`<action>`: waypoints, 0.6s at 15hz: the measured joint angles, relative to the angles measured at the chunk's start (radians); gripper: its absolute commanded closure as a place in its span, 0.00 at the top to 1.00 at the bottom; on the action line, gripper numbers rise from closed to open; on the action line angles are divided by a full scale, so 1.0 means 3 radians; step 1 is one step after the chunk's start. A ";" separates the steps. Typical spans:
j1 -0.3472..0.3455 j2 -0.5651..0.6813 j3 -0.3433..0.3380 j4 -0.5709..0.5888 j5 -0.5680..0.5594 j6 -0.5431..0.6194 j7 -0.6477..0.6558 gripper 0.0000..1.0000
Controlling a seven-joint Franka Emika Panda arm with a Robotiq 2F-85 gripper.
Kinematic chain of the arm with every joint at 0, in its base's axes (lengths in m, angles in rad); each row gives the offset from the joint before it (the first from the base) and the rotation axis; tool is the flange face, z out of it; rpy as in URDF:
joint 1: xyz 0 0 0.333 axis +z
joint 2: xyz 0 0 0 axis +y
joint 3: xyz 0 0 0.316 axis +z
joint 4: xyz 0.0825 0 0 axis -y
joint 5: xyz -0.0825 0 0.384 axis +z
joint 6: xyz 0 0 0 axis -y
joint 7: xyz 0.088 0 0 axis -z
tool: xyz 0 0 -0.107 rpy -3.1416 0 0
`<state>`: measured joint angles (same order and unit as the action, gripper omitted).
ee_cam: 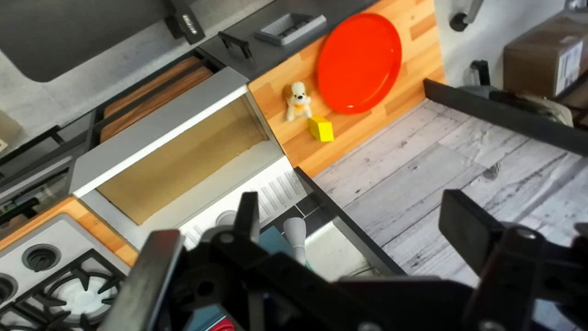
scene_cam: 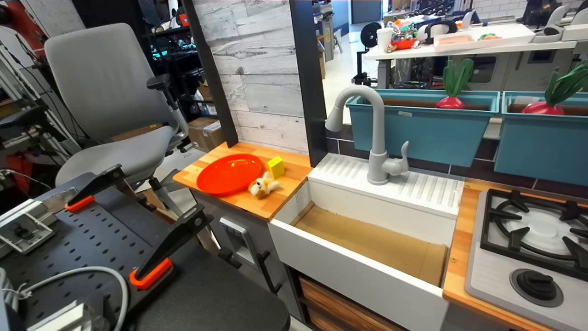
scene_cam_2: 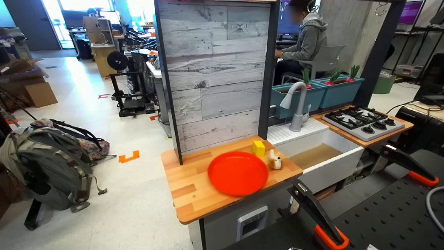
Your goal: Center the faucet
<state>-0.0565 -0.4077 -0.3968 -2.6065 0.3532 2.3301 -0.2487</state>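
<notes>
The grey faucet [scene_cam: 377, 124] stands on the white ribbed ledge behind the sink. In both exterior views its stem [scene_cam_2: 297, 118] is upright and its gooseneck spout points toward the left, with the nozzle above the ledge's left end rather than over the basin. The sink [scene_cam: 363, 250] has a brown cardboard sheet on its floor. In the wrist view the nozzle of the faucet [ee_cam: 295, 232] shows beside the left finger, and the rest is mostly hidden behind the gripper. My gripper [ee_cam: 353, 218] is open with nothing between its fingers. It is out of sight in both exterior views.
An orange plate [scene_cam: 229, 174], a yellow block [scene_cam: 276, 167] and a small toy dog [scene_cam: 262, 185] are on the wooden counter. Teal planters [scene_cam: 422, 133] stand close behind the faucet. A stove [scene_cam: 542, 230] is beside the sink. A dark post [scene_cam: 308, 82] rises near the nozzle.
</notes>
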 measured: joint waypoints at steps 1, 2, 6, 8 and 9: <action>0.0053 0.0167 0.0028 0.0082 0.0192 0.0106 0.0078 1.00; 0.0102 0.0359 0.0069 0.0175 0.0398 0.0241 0.0144 1.00; 0.0298 0.1193 0.0179 0.0657 0.0916 0.0695 0.0552 1.00; 0.0224 0.1625 0.0356 0.0943 0.1000 0.0839 0.0846 1.00; 0.0179 0.1841 0.0432 0.1091 0.0998 0.0880 0.1009 1.00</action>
<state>-0.0028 0.1445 -0.2672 -2.2791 0.6524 2.5941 0.0538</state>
